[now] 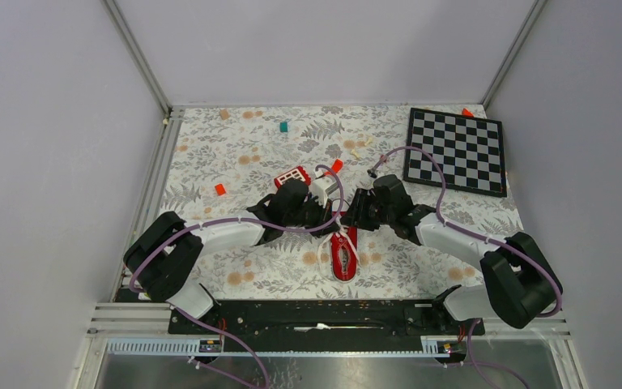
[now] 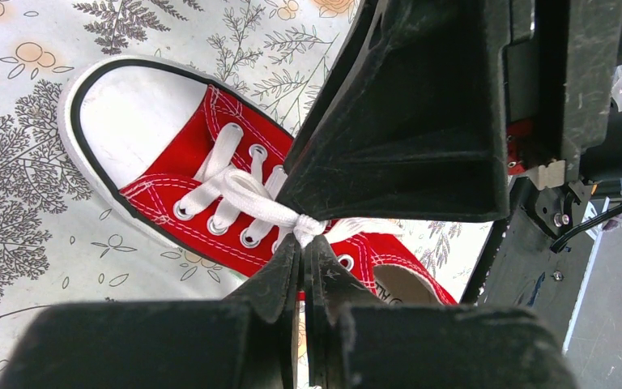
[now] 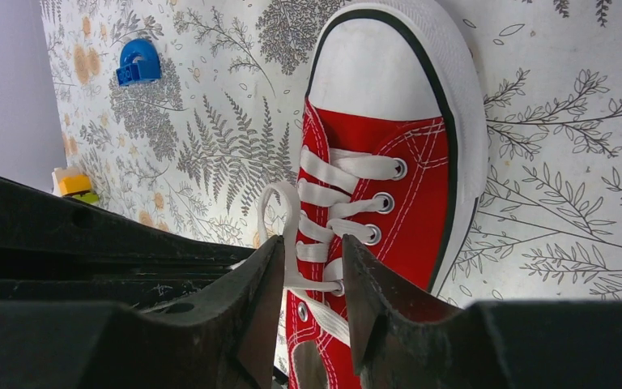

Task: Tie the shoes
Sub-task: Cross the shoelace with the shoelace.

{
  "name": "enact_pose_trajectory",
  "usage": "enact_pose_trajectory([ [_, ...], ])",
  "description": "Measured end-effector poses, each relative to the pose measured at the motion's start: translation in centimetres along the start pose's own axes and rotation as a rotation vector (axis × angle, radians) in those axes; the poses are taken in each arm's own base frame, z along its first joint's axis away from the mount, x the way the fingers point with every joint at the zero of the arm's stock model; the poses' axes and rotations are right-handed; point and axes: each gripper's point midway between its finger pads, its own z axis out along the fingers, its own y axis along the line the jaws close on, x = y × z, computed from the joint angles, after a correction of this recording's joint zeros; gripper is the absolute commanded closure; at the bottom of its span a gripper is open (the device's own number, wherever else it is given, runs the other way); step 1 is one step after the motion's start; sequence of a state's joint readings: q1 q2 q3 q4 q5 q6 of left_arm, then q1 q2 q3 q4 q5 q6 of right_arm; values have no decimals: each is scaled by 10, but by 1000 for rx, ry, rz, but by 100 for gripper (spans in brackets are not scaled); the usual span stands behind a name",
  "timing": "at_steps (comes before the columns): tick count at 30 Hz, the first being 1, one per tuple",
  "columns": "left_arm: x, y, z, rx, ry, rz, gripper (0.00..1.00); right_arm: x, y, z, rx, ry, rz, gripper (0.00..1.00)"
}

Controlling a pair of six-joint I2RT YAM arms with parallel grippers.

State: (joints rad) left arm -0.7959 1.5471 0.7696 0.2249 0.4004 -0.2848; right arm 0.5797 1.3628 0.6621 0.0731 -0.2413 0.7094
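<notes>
The shoe (image 1: 342, 254) lies near-centre on the surface (image 1: 235, 162), toe at 12 o'clock. At its 11 the left tool (image 2: 305, 243) pinches the lace (image 2: 247, 194) crossing. At its 1 the right tool (image 3: 312, 247) stands spread astride the lace.

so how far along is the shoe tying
Done: a first knot sits over the eyelets of the shoe. In hand: the left tool is shut on the lace right at that knot, and the right tool is open, straddling a loop. Left: no bow shows yet.
</notes>
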Motion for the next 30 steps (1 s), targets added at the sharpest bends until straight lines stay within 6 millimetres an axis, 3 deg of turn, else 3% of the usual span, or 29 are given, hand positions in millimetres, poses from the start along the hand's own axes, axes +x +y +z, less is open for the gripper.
enact_pose_trajectory([
  [11, 1, 0, 0, -2, 6, -2, 100, 6, 0, 10, -25, 43, 13, 65],
  [13, 1, 0, 0, -2, 5, -2, 100, 9, 0, 12, -31, 56, 15, 73],
  [17, 1, 1, -1, -2, 3, 4, 100, 12, 3, 12, -50, 76, 18, 100],
  [30, 12, 17, -9, -34, 13, -9, 100, -1, 3, 2, -25, 3, 4, 100],
])
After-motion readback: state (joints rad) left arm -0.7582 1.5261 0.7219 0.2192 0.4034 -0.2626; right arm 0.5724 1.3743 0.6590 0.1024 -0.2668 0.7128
